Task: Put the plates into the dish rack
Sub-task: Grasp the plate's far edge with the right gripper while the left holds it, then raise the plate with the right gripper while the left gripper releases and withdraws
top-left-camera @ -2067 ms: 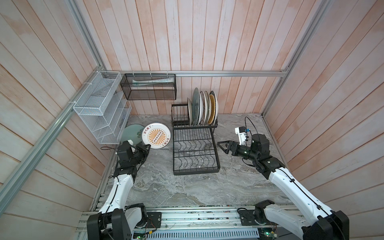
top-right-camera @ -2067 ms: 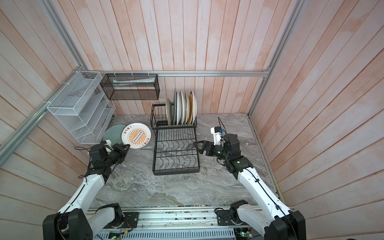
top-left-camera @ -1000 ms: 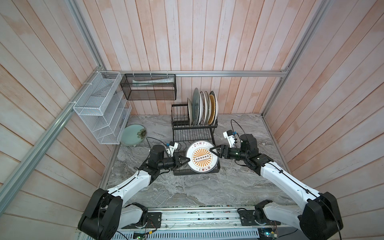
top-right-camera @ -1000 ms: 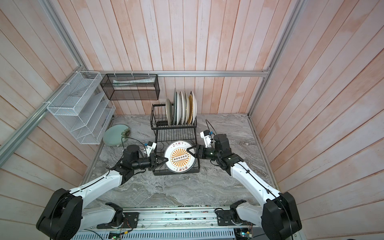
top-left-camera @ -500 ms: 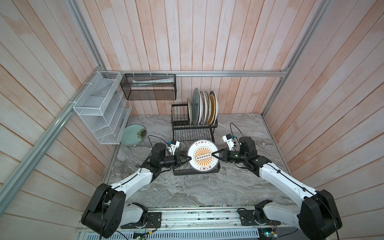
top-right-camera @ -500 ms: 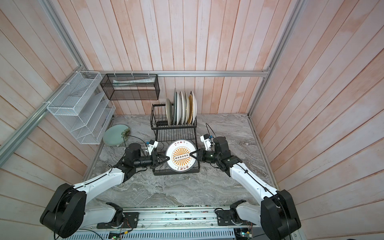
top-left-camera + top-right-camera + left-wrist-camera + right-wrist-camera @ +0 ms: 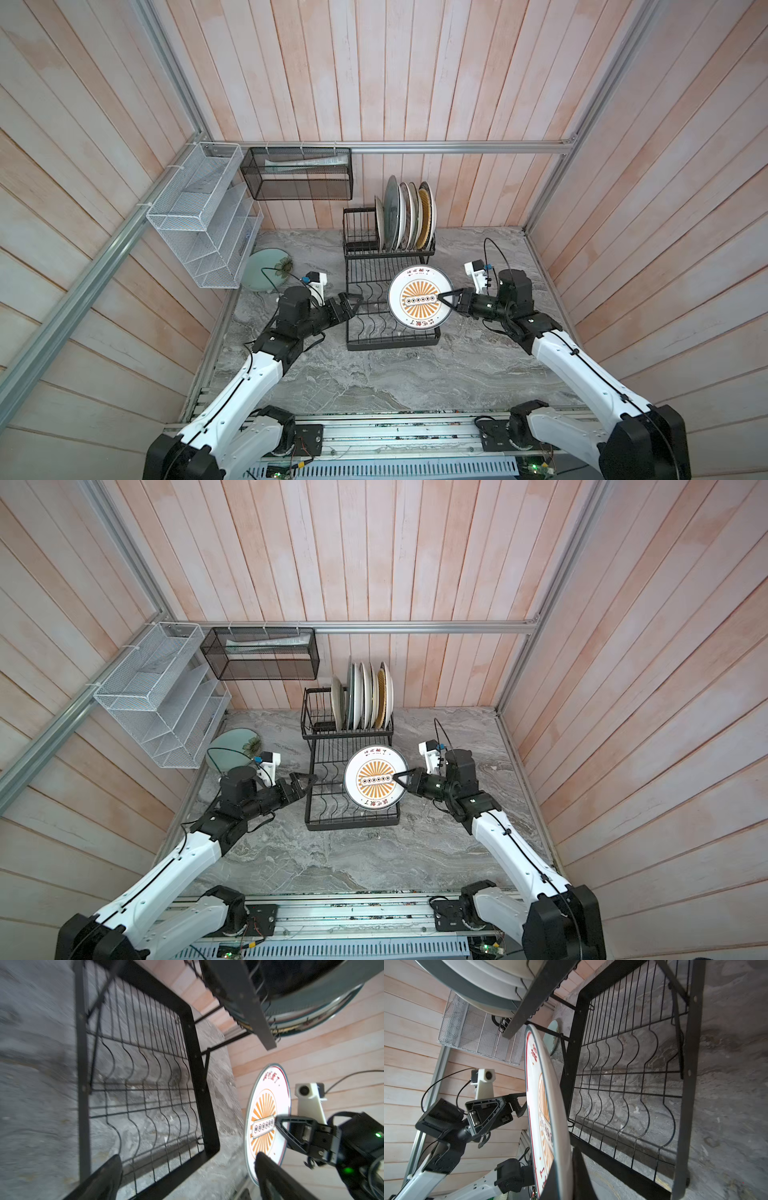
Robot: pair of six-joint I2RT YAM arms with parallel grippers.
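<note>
Right claw (image 7: 444,296): clenched on the right rim of the sunburst plate (image 7: 419,301).
Sunburst plate: held over the right side of the dish rack (image 7: 392,344) (its lower tier).
Left claw (image 7: 351,302): spread wide, empty, by the rack's left edge.
Open room: free slots left of the standing plates (image 7: 405,216) up top.
Surface (image 7: 374,382): grey stone look, with a green plate (image 7: 266,272) lying far left.

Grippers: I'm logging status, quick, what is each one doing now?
Left gripper: open, holding nothing.
Right gripper: shut on the sunburst plate.
</note>
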